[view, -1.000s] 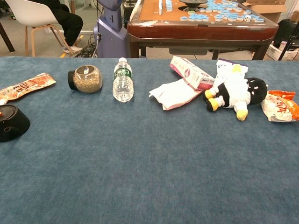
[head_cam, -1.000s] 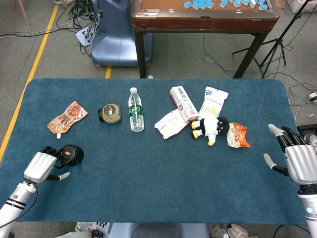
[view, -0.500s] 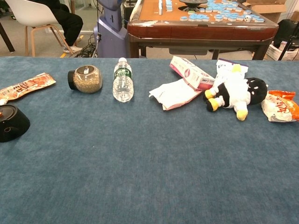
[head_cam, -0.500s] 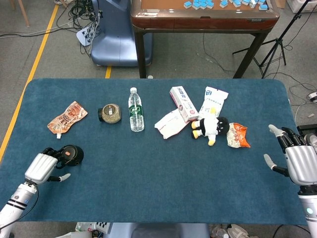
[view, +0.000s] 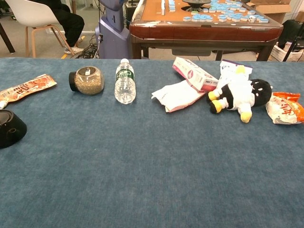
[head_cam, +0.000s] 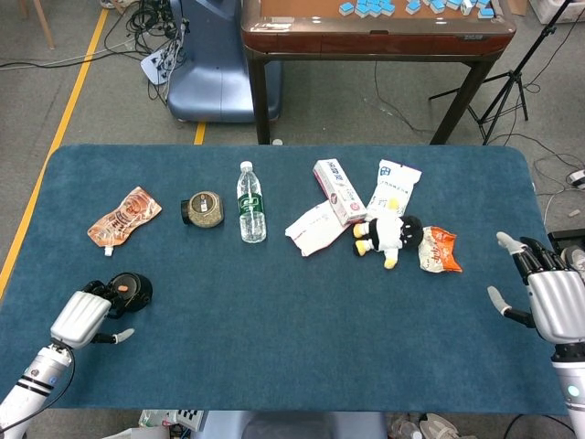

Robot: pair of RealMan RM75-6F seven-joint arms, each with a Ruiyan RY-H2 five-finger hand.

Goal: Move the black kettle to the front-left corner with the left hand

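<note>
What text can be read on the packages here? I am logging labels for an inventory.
None reads clearly.
Water bottle: green label, print too small.
Pink and white box: printed lettering, blurred.
White pouch: blue print, unreadable.
Orange snack bag: large orange-brown characters, not legible.
Orange pouch: characters along it, blurred.
Jar: small lid sticker, unreadable.
Black kettle: no visible text.
</note>
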